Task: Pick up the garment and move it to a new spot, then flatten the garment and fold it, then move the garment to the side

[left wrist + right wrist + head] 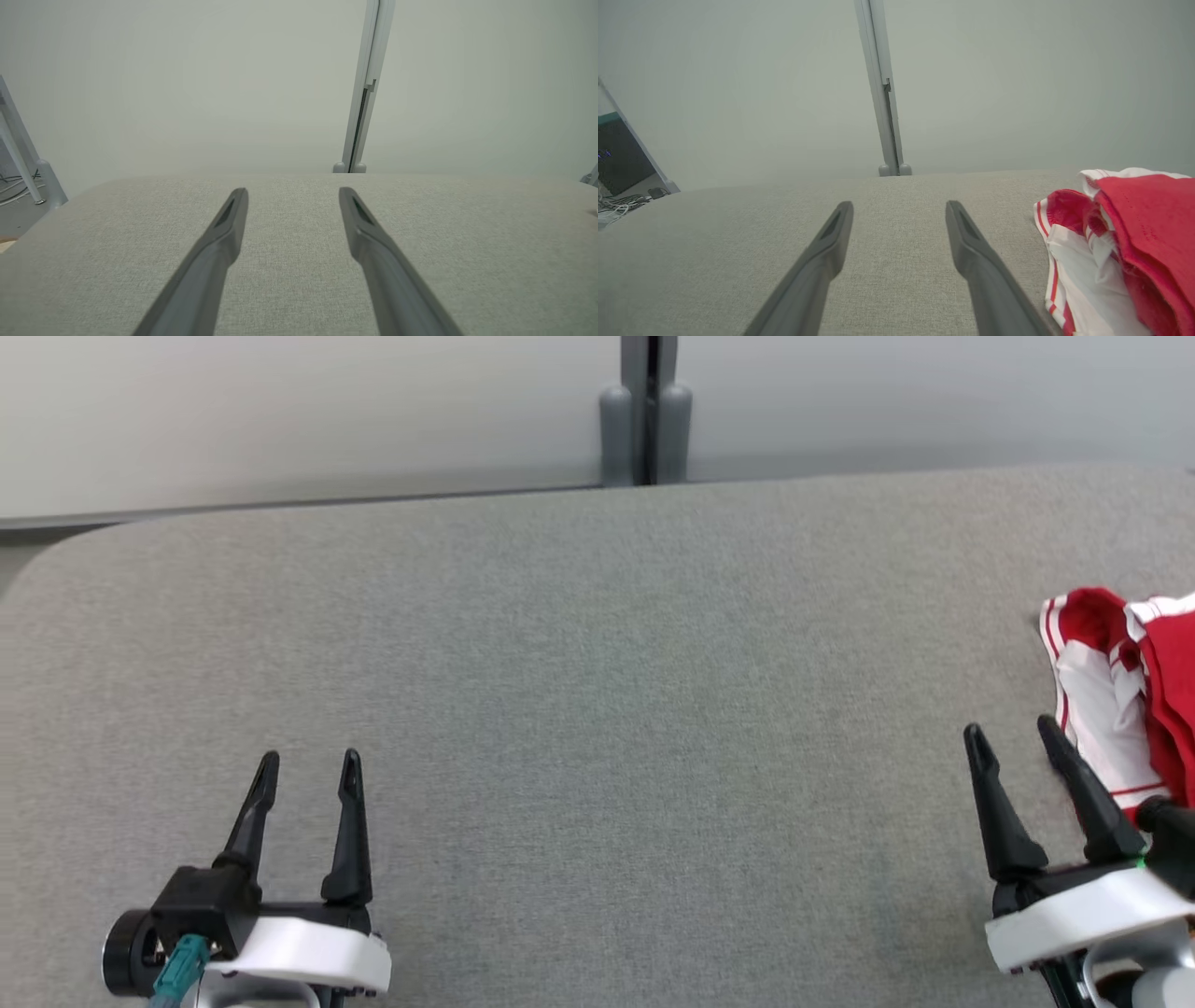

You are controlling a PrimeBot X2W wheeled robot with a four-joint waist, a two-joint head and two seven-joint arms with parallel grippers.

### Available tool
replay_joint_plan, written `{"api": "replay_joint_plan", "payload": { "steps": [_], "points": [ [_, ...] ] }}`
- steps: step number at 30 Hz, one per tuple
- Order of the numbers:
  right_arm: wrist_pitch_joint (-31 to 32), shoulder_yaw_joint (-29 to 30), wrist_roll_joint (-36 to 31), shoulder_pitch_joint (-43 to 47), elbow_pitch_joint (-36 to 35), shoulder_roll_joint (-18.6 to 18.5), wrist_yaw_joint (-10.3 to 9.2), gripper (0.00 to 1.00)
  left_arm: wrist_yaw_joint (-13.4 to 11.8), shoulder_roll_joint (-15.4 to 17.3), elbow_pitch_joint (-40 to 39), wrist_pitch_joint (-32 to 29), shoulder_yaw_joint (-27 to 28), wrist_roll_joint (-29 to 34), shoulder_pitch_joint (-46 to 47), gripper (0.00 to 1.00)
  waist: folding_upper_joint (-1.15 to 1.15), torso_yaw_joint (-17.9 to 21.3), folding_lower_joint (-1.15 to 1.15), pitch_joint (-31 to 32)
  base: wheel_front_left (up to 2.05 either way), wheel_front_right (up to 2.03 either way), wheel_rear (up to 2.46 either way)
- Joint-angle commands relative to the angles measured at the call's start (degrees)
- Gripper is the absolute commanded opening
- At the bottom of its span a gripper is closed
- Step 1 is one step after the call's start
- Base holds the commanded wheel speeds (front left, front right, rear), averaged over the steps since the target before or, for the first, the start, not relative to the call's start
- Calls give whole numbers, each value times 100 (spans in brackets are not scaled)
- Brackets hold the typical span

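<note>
The garment is a folded red and white piece with red stripes, lying at the right edge of the grey table. In the right wrist view the garment lies to the right of the fingers. My right gripper hovers at the lower right, open and empty, its right finger just in front of the garment's near edge. My left gripper is at the lower left, open and empty, far from the garment. Both grippers point across the bare cloth.
The table has a grey fabric top with a rounded far-left corner. Behind it stands a pale wall with a grey vertical post. Cables lie on the floor beyond the left end.
</note>
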State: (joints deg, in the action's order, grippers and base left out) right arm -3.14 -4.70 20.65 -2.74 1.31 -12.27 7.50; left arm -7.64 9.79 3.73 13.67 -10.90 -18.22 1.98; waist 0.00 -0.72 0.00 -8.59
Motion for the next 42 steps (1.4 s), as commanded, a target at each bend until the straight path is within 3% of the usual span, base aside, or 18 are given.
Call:
{"api": "replay_joint_plan", "payload": {
  "steps": [1, 15, 42],
  "points": [
    [97, 19, -55, 180, -66, -61, -2, 100, -5, 34, 22, 31, 20, -40, -112, 100, 0, -200, 0, 302, 0, 0, 0],
    [635, 269, -176, 1113, -575, -62, -1, 100, -91, 156, 20, -103, -57, -101, -859, 100, 0, -149, 0, 1109, 0, 0, 0],
    [768, 382, -245, 1356, -823, 121, -1, 100, -133, 295, 271, -199, -140, -158, -810, 100, 0, -89, 0, 1230, 0, 0, 0]
  ]
}}
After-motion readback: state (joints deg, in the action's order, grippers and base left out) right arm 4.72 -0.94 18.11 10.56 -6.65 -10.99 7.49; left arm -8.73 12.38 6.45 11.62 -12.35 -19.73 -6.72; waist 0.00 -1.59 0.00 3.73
